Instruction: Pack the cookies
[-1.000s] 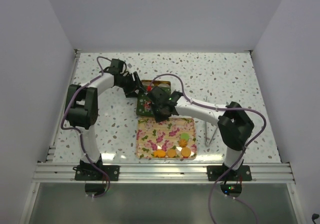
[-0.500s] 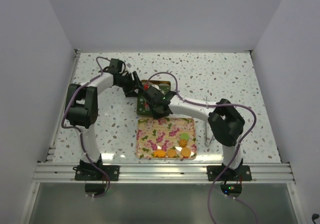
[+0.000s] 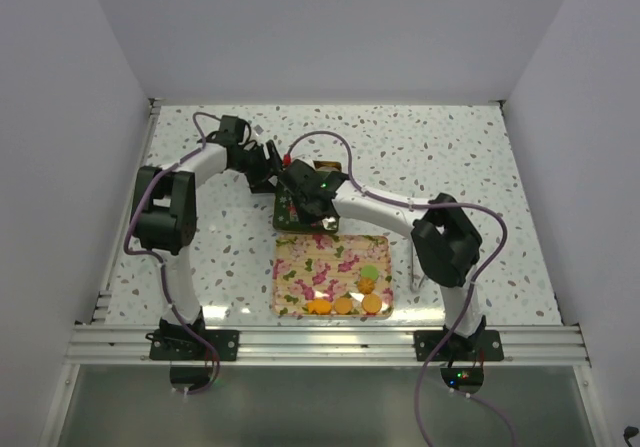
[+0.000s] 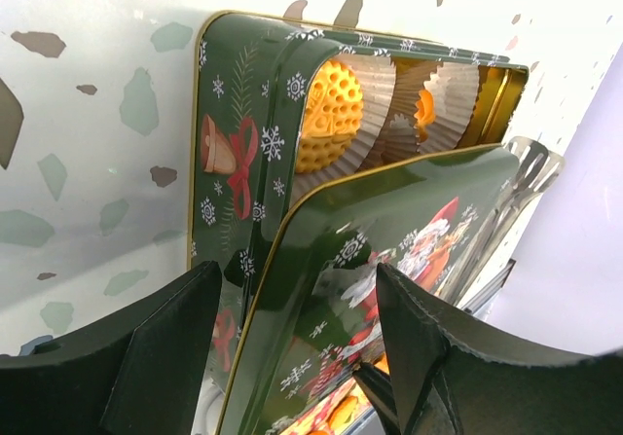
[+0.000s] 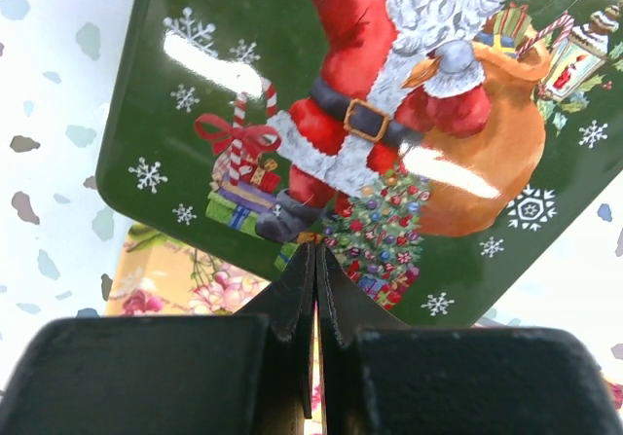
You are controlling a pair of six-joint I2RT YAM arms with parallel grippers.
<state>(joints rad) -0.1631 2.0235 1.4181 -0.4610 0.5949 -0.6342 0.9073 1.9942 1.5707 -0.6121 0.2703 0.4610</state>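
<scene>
A green Christmas tin (image 4: 243, 153) stands behind the floral tray (image 3: 300, 267). It holds orange cookies (image 4: 331, 114) in white paper cups. Its Santa lid (image 5: 360, 114) lies slanted, partly over the tin (image 3: 290, 212), leaving the far end uncovered. Several more cookies (image 3: 345, 304) lie on the tray's near right part: orange rounds, a flower shape and a pale green one (image 3: 370, 271). My right gripper (image 5: 316, 250) is shut, its tips at the lid's near edge (image 3: 303, 193). My left gripper (image 4: 302, 357) is open, its fingers on either side of the tin and lid (image 3: 268, 163).
A pair of metal tongs (image 3: 420, 264) is just right of the tray. White walls close in the speckled table (image 3: 450, 157) on the left, right and back. The aluminium rail (image 3: 320, 342) with the arm bases runs along the near edge.
My right gripper has moved away from the tray, a little further back over the tin, and the lid has gone with it. The left arm has stayed put.
</scene>
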